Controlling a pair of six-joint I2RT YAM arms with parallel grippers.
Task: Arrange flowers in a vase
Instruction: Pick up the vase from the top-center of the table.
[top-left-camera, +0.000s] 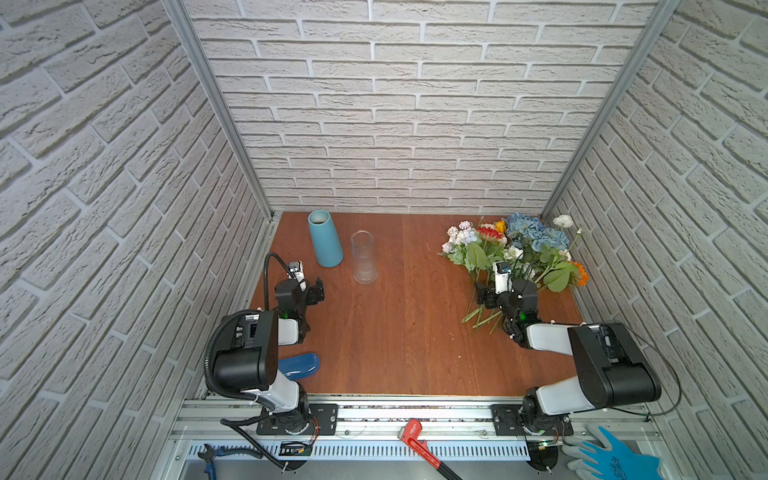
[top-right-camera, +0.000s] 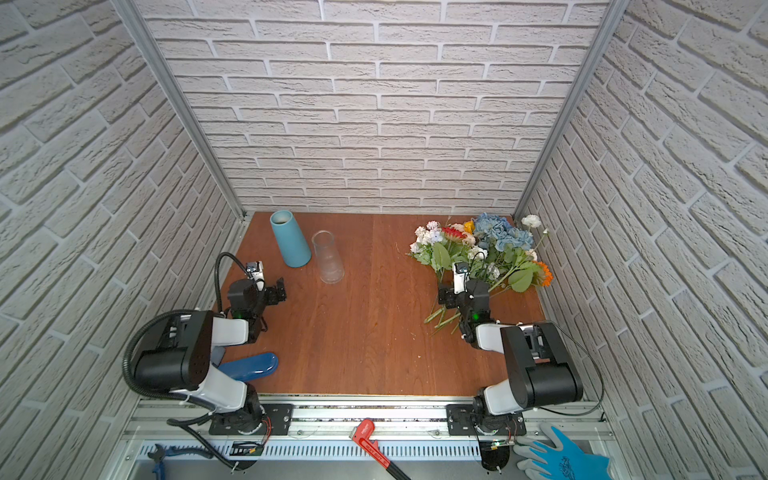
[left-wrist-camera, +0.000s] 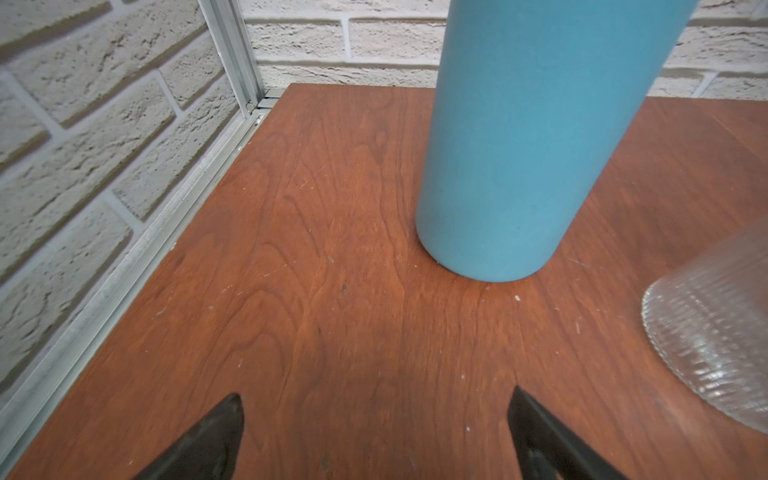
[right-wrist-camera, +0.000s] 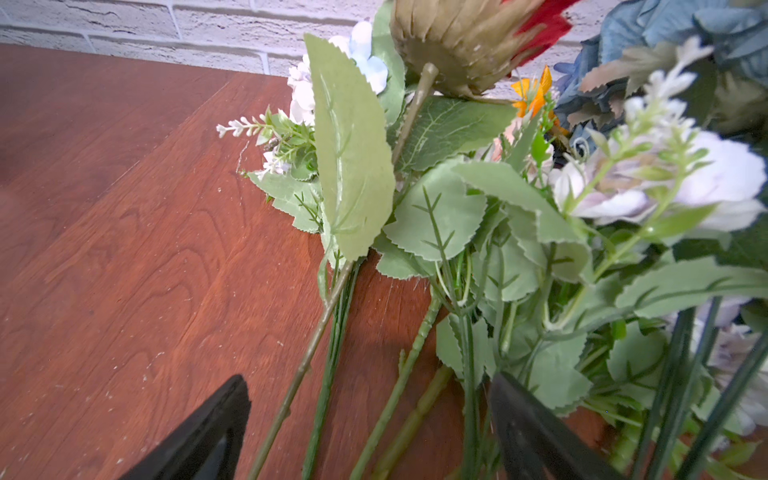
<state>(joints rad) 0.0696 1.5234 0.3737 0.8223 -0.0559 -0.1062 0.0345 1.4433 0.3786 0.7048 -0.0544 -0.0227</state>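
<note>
Wooden table (top-left-camera: 407, 332): carries everything below.
Flowers (top-left-camera: 523, 245): mixed heap lying flat, heads ahead of the right claw (right-wrist-camera: 370, 380) toward the back wall, stem ends beneath and behind it.
Blue vase (left-wrist-camera: 515, 166): upright, just ahead of the left claw (left-wrist-camera: 376, 394).
Glass vase (left-wrist-camera: 715, 332): upright, ahead and to its right.
Right claw: jaws wide apart, straddling several green stems, not clamped.
Left claw: jaws apart, only tabletop between.

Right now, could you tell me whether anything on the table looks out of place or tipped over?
One thing: a glossy dark blue vessel lies on its side near the front of the table, partly under the left arm, while the teal vase and glass vase stand upright.
</note>
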